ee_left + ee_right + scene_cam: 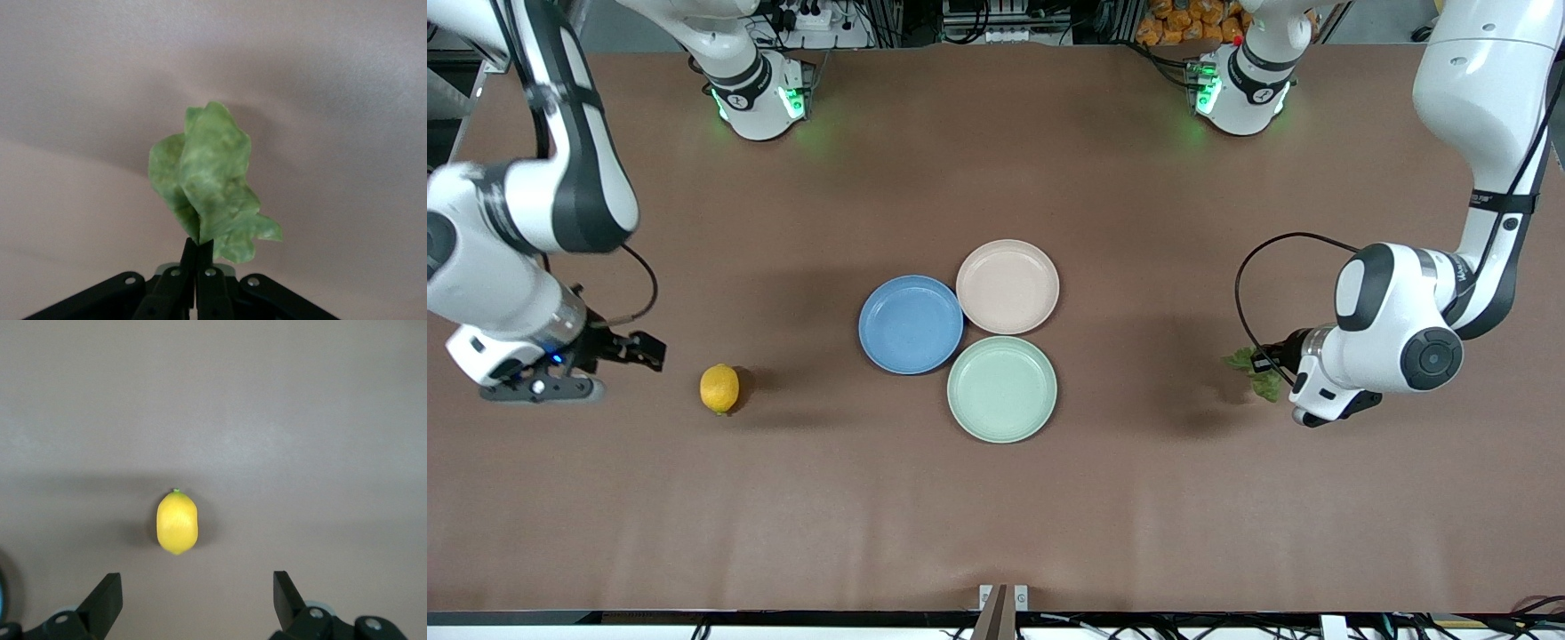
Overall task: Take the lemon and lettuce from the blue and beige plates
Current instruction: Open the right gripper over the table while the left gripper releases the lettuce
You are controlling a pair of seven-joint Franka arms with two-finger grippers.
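The lemon (pixel 719 388) lies on the brown table, toward the right arm's end from the plates; it also shows in the right wrist view (pixel 177 522). My right gripper (pixel 643 349) (pixel 197 593) is open and empty. My left gripper (pixel 1264 363) (pixel 199 244) is shut on a green lettuce leaf (pixel 1254 372) (pixel 210 173), held over bare table toward the left arm's end. The blue plate (pixel 911 324) and the beige plate (pixel 1008 286) sit side by side mid-table, both empty.
A mint-green plate (pixel 1002 388), also empty, touches the other two and lies nearer to the front camera. The arms' bases stand along the table's back edge. A cable (pixel 1249 267) loops beside the left wrist.
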